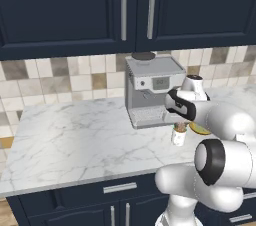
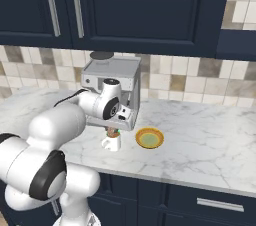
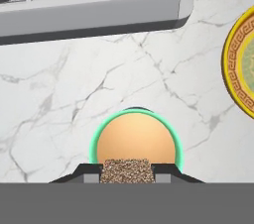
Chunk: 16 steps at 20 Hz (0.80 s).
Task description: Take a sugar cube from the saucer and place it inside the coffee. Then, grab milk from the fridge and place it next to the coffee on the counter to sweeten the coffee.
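The robot arm (image 1: 220,170) is made of glossy white rounded shells, thick like tubes, with smooth swollen parts at the joints. Between the white segments there are dark, nearly black rings; one wide ring goes around the big round joint close to the camera. The wrist part has a black band and a small round dark cap on its top. The gripper (image 3: 126,171) has two small dark fingertips (image 3: 87,172) with light grey inner faces.
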{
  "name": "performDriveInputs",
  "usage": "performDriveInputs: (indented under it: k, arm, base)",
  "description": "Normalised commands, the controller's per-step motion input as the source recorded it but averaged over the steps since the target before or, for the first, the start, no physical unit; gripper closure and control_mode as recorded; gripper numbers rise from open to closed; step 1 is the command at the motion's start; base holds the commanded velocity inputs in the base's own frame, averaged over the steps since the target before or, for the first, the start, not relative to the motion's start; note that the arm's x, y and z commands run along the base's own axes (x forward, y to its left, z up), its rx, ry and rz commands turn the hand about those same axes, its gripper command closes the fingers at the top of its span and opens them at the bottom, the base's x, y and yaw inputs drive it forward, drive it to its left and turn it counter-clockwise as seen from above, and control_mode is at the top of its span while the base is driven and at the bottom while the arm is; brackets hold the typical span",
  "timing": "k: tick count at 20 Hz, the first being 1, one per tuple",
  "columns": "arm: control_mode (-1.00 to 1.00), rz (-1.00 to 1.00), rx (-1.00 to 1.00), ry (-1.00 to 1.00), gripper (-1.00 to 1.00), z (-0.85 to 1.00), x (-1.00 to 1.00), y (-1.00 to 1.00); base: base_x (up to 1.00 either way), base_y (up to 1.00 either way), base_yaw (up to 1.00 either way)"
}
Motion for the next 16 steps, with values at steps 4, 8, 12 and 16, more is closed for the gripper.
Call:
performDriveInputs:
  k: [4,8,12,16]
  arm:
    - [-1.00,0.00,0.00,0.00,-1.00,0.00,0.06,0.00]
    - [-1.00,0.00,0.00,0.00,-1.00,0.00,0.00,-0.07]
    - [-1.00,0.00,0.00,0.00,-1.00,0.00,0.00,-0.19]
    - [-1.00,0.00,0.00,-0.06,-1.00,0.19,-0.30,-0.09]
  base:
    - [0.00,0.00,0.00]
    - [0.00,0.00,0.00]
    - [0.00,0.00,0.00]
    - [0.00,0.00,0.00]
